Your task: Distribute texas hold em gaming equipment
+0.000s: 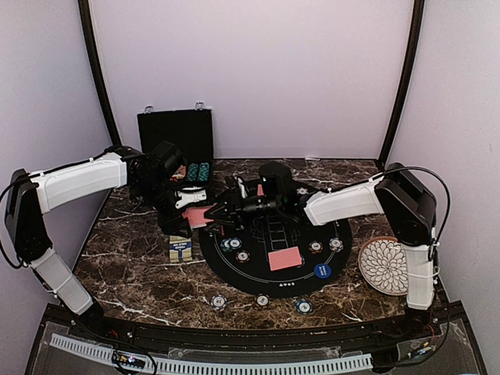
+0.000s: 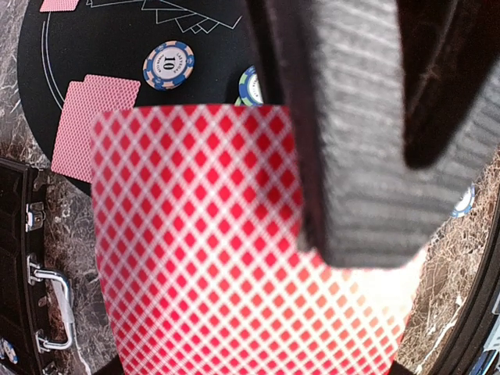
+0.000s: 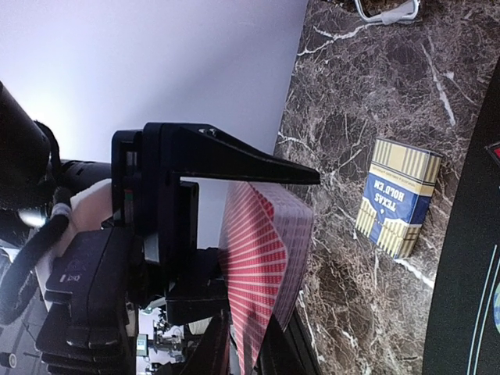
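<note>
Fingers [image 2: 367, 156] of the left gripper [image 1: 190, 209] clamp a deck of red-backed playing cards [image 2: 195, 234] at the round black mat's [image 1: 242, 277] left rim. The right gripper [image 1: 219, 212] reaches across the mat, jaws flanking the deck's edge; whether they pinch it is unclear. Poker chips [image 1: 243, 255] lie on the mat.
</note>
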